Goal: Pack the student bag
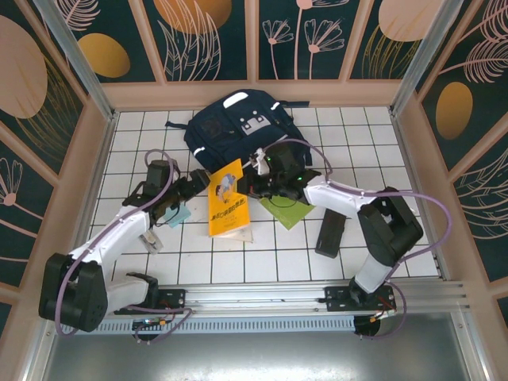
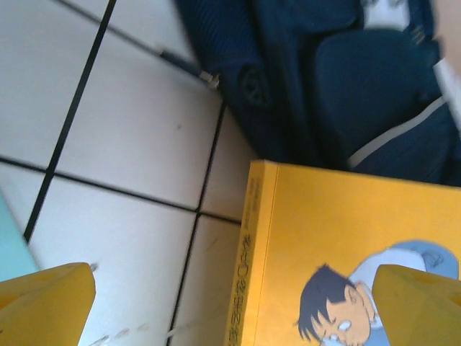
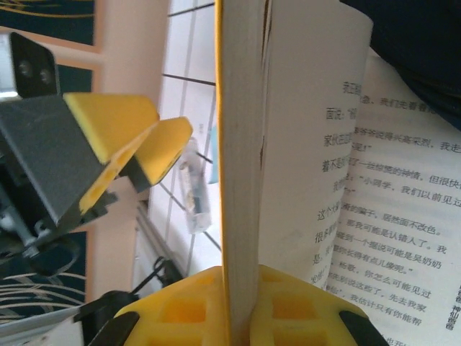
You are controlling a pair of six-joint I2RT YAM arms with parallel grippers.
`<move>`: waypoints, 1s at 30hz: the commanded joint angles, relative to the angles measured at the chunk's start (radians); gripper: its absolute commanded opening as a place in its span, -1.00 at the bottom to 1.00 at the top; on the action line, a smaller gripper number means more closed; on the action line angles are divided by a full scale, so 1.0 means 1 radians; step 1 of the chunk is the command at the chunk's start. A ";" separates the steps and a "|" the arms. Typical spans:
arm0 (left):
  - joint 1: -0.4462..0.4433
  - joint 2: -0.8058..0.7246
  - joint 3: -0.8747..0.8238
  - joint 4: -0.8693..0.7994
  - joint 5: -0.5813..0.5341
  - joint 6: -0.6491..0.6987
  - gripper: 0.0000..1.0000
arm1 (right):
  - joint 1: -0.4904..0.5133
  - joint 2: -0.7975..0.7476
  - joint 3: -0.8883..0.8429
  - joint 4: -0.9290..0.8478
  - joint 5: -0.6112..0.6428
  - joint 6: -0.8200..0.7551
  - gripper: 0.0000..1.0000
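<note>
White-tiled desk [image 1: 198, 262]: student bag [image 1: 238, 127] at the far middle, yellow book [image 1: 226, 202] just before it.
My right claw [image 1: 255, 184] pinches the book's edge; my left claw [image 1: 194, 189] stands wide. Risk: loose pages fan and the book twists free.

floor: white tiles [image 1: 198, 266] with dark grid lines | walls: dark teal panels [image 1: 210, 48] (gold discs, pale leaf drawings) | frame: light wood [image 1: 254, 94]

Student bag [image 1: 234, 127] — navy backpack w/ white stripes, grey-white patches on front pocket — lies flat, front up, just behind yellow book [image 1: 226, 202].
</note>
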 commanded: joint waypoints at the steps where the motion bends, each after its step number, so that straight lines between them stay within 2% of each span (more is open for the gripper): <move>1: 0.003 -0.039 -0.015 0.189 0.084 -0.104 0.97 | -0.044 -0.082 0.055 0.148 -0.107 0.017 -1.00; 7: 0.002 -0.023 -0.115 0.497 0.233 -0.316 0.97 | -0.083 -0.102 0.039 0.324 -0.199 0.113 -1.00; 11: -0.009 -0.002 -0.150 0.598 0.267 -0.378 0.88 | -0.085 -0.093 0.017 0.401 -0.199 0.155 -1.00; 14: -0.032 0.008 -0.143 0.648 0.279 -0.402 0.74 | -0.086 -0.068 -0.018 0.514 -0.211 0.216 -1.00; 19: -0.054 0.025 -0.130 0.699 0.301 -0.420 0.31 | -0.091 -0.014 -0.026 0.571 -0.215 0.250 -1.00; 23: -0.055 0.018 -0.130 0.717 0.307 -0.426 0.05 | -0.100 0.013 -0.026 0.558 -0.216 0.243 -1.00; 25: -0.054 0.012 -0.124 0.712 0.301 -0.423 -0.20 | -0.107 0.022 -0.028 0.544 -0.210 0.231 -1.00; 28: -0.055 0.006 -0.109 0.681 0.288 -0.406 -0.45 | -0.116 0.024 -0.024 0.491 -0.185 0.194 -1.00; 30: -0.054 0.004 -0.092 0.640 0.264 -0.384 -0.74 | -0.122 0.023 -0.018 0.451 -0.165 0.168 -1.00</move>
